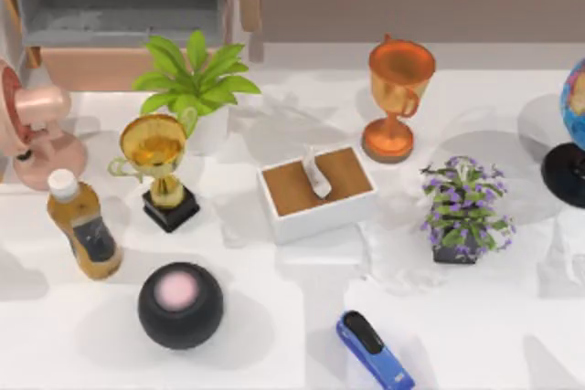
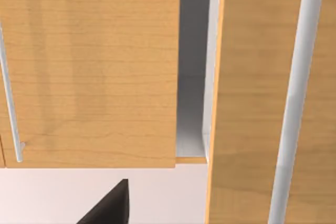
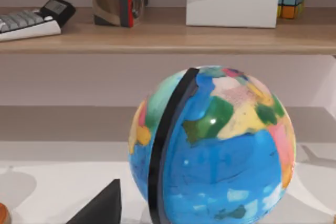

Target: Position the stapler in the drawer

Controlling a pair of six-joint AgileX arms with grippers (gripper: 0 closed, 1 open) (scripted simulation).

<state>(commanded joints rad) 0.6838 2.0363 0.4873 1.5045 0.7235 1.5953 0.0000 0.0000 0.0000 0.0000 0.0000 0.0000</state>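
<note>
The stapler [image 1: 375, 350] lies on the table [image 1: 274, 335], near edge; the drawer [image 1: 123, 11] stands open, far left. State of either tool: cannot tell.

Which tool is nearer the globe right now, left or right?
Right. The right tool sits just in front of the globe, at the right edge of the table. The left tool faces wooden cabinet fronts, away from the globe.

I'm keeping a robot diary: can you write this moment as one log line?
stapler: on table, near front edge | drawer: open, back left | stapler not in drawer | no claw at stapler
</note>
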